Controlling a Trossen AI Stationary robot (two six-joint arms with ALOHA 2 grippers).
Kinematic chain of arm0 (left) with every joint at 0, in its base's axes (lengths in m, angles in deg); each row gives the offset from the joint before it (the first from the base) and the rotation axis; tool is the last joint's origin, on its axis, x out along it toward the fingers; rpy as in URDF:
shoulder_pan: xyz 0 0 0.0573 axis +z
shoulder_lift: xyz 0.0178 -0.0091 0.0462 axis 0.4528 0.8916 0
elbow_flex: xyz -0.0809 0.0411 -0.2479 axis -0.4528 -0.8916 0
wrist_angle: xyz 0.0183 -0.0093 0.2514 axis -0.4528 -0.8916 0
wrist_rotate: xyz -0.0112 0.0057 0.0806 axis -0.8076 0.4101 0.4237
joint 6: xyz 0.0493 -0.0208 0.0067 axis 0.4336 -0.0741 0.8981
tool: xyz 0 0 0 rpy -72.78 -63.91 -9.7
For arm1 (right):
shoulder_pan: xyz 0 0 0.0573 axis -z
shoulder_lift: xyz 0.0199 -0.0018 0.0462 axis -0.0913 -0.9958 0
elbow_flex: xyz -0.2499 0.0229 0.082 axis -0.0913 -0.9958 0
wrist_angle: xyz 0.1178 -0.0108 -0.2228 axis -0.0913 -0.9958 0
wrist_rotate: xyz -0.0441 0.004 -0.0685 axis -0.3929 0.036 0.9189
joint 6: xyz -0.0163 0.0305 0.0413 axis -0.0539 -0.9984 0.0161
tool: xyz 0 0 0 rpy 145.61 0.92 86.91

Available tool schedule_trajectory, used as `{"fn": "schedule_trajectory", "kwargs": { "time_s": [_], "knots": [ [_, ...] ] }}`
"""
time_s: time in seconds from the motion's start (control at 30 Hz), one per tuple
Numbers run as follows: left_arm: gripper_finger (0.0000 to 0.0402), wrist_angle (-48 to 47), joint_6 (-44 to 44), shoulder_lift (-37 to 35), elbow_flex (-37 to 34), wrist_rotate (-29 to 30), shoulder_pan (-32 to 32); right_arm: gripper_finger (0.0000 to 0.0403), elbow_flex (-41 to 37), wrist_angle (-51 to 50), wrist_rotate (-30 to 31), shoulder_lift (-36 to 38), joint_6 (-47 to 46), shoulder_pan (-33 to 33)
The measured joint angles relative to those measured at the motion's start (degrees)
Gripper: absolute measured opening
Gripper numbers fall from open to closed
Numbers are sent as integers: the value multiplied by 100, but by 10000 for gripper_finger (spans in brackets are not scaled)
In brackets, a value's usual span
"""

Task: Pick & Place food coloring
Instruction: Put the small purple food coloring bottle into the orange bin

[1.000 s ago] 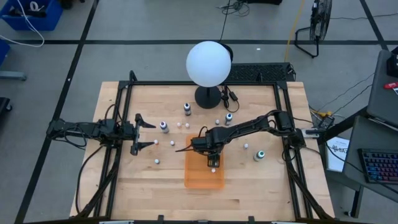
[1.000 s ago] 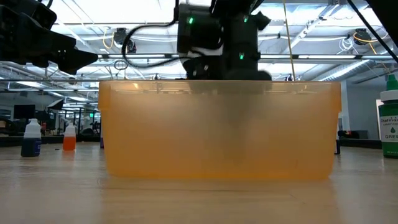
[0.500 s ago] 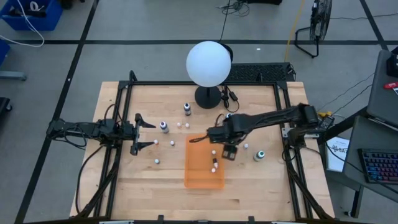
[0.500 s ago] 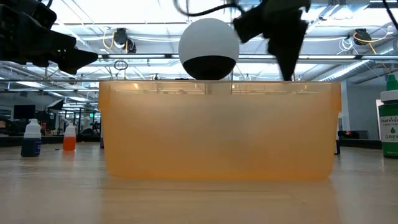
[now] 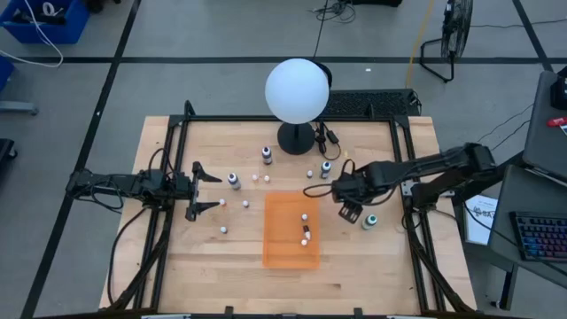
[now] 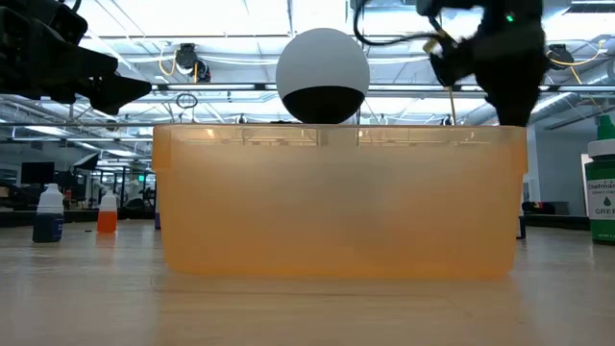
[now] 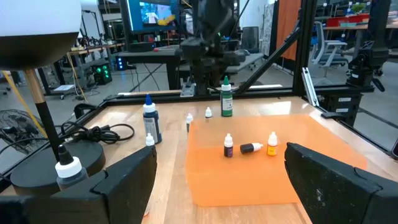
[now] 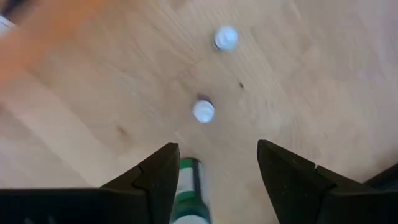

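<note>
The food coloring bottles are scattered over the wooden table. Three small ones [image 7: 250, 148] are in the orange container [image 5: 282, 244]. A green-topped bottle [image 5: 369, 221] and tiny white-topped ones [image 8: 203, 111] stand to the container's right. A blue-topped bottle [image 5: 234, 181] stands to its left. My right gripper [image 5: 348, 209] hangs open above the table between the container and the green-topped bottle [image 8: 186, 193], pointing down and holding nothing. My left gripper [image 5: 205, 188] waits open and level at the table's left.
A big white globe lamp [image 5: 297, 89] on a black base stands at the table's far middle, its cable beside it. More bottles [image 5: 267, 156] stand near the lamp base. A black frame [image 5: 400, 133] borders the table. Bare wood lies near the front edge.
My right gripper has drawn away from above the orange container toward the table's right edge, rising and rolling about its own axis. It now hangs over the bare wood next to the green-topped bottle. The bottles in the container stay where they were.
</note>
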Motion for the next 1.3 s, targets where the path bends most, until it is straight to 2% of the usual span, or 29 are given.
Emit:
{"fn": "schedule_trajectory", "kwargs": {
  "time_s": [0.33,0.67,1.1,1.3],
  "knots": [
    [351,0,0,0,0,-1,1,203,-1169,1326,-312,67,40,15],
    [351,0,0,0,0,0,1,203,-1499,1912,-301,42,176,141],
    [351,0,0,1,0,-1,0,203,-1546,2271,-296,-628,564,276],
    [351,0,0,0,0,-3,1,203,-1544,2313,-296,-688,597,283]
  ]
}}
